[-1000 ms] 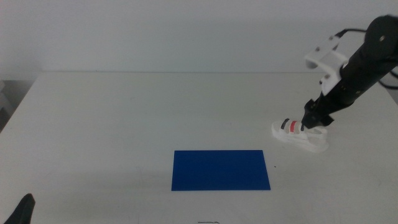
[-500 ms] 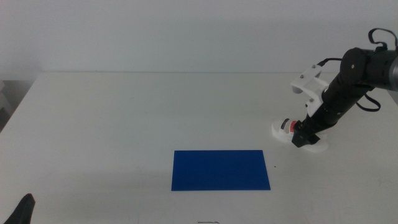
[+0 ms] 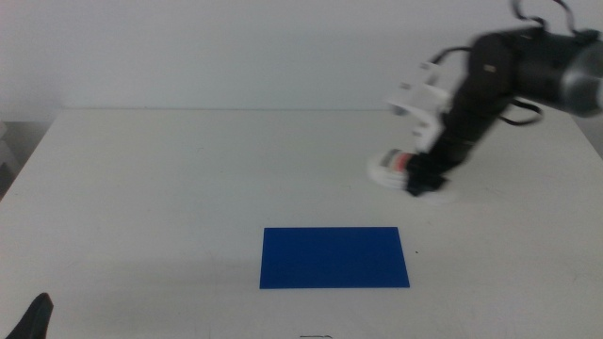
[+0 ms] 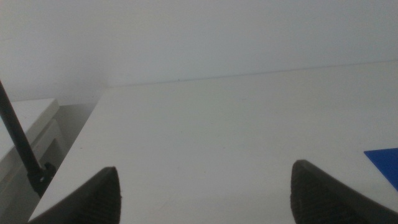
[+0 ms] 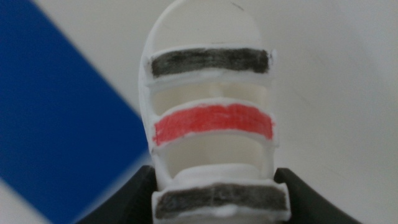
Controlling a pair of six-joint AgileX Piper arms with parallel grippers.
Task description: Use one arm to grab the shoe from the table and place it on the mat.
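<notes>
The white sandal (image 3: 388, 169) with two dark straps and one red strap is held by my right gripper (image 3: 420, 181), which is shut on its heel end. The arm (image 3: 490, 75) reaches in from the right and shows motion blur. The shoe seems slightly above the table (image 3: 170, 188), right of and beyond the dark blue mat (image 3: 334, 257). In the right wrist view the shoe (image 5: 211, 118) sits between the jaws of the right gripper (image 5: 217, 202), with the mat (image 5: 56, 124) beside it. My left gripper (image 4: 205, 193) is open and empty, and shows at the middle view's bottom left corner (image 3: 36, 318).
A corner of the mat (image 4: 385, 162) shows in the left wrist view. The table's far edge meets a plain white wall (image 3: 283, 47). A small dark speck (image 3: 416, 251) lies just right of the mat.
My right gripper closed on the shoe and carried it left, nearer the mat's right end. The left arm has not moved.
</notes>
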